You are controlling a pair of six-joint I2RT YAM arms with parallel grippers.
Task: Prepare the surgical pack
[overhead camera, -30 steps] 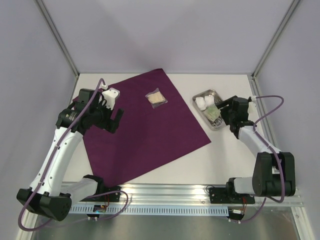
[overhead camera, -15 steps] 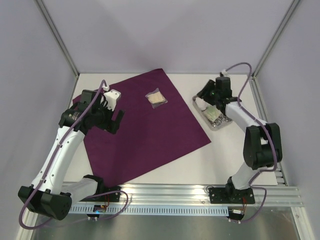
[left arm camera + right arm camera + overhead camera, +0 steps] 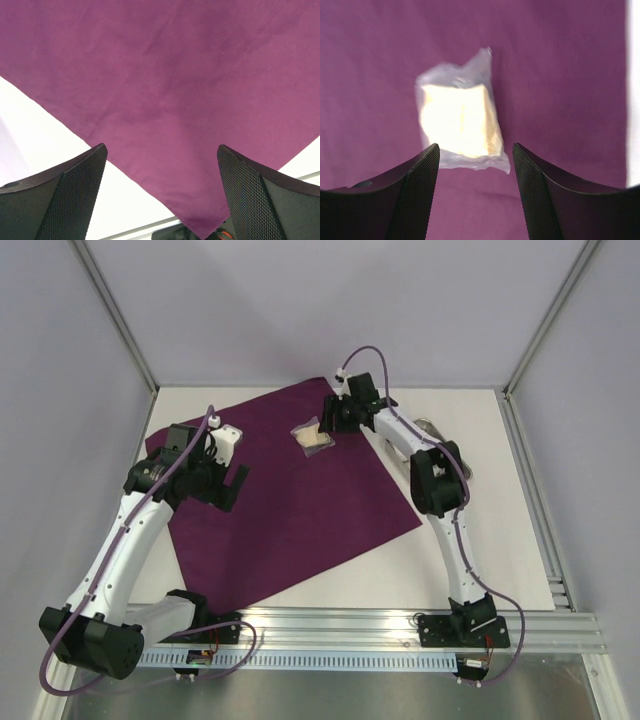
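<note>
Lying spread on the table (image 3: 490, 540), the cloth (image 3: 300, 500) bears one packet (image 3: 457, 120) on its far part. The right gripper (image 3: 475, 147) is held spread above that packet, the left gripper (image 3: 160, 150) spread over bare cloth. The tray (image 3: 433, 425) is mostly hidden behind the right arm; most of the packing is judged undone.

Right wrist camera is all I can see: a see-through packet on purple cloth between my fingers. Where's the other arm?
Observer: The left gripper hangs open and empty over the left side of the purple cloth, away from your packet.
Operator: Is anything else on the cloth?
Observer: No, only that packet; the top view shows the rest of it bare.
Operator: Where's the tray?
Observer: A steel tray sits off the cloth to the right, mostly hidden behind the right arm.
</note>
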